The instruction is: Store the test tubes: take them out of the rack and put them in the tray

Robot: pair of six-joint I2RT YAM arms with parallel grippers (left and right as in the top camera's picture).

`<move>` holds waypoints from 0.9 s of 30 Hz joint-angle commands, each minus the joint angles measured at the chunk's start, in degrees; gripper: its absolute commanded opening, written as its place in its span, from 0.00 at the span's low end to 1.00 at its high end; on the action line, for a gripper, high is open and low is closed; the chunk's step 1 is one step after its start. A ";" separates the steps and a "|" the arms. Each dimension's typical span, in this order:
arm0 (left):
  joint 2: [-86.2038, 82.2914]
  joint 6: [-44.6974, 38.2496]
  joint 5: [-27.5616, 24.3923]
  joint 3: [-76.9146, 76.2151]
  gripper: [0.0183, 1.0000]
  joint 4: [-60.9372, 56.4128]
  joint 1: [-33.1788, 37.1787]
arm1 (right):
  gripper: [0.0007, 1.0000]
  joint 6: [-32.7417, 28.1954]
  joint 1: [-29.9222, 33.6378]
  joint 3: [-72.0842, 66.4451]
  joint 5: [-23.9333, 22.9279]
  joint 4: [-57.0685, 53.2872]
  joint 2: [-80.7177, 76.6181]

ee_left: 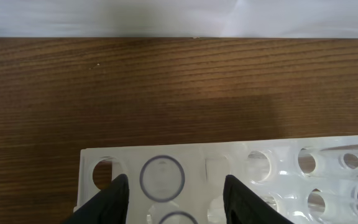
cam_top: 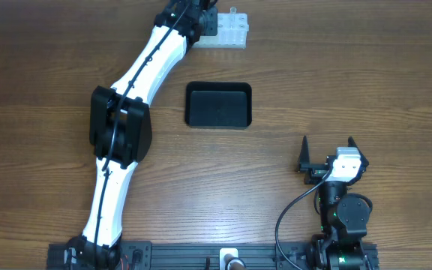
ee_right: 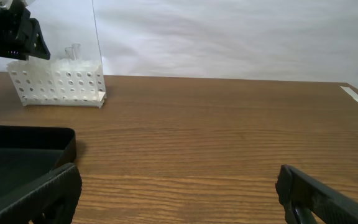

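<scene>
Risk, rack [cam_top: 227, 34]: it sits free at the worktop's [cam_top: 366, 67] far edge. If you pull a tube off-vertical, the rack will probably lift or tip with it.

Risk, tube [ee_left: 161, 177]: your left claw [ee_left: 176, 182] is released, one finger on each side of the tube's rim. Closing off-centre could nudge the neighbouring tube or let the smooth wall slip.

Right claw [ee_right: 178, 196]: released, holding nothing, near the worktop's near right corner.

Appearance: the rack is pale and translucent, with rows of round holes, several vacant. The black tray [cam_top: 218, 106] lies mid-worktop with nothing in it. The tubes are clear, open-mouthed and upright.
</scene>
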State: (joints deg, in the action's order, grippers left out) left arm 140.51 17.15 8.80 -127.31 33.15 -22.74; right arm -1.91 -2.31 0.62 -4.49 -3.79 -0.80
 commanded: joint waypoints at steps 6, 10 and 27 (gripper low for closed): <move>1.25 -0.20 -0.42 -1.40 0.36 -0.13 0.02 | 0.99 0.15 -0.35 -0.31 0.31 -0.26 0.52; 1.25 -0.20 -0.42 -1.40 0.29 -0.13 0.04 | 0.99 0.15 -0.35 -0.31 0.33 -0.26 0.52; 1.25 -0.20 -0.39 -1.40 0.12 0.76 0.04 | 0.99 0.15 -0.35 -0.31 0.33 -0.26 0.52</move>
State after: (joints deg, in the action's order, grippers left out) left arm 140.51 17.15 8.80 -127.31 33.58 -22.74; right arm -1.91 -2.31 0.62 -4.49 -3.81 -0.80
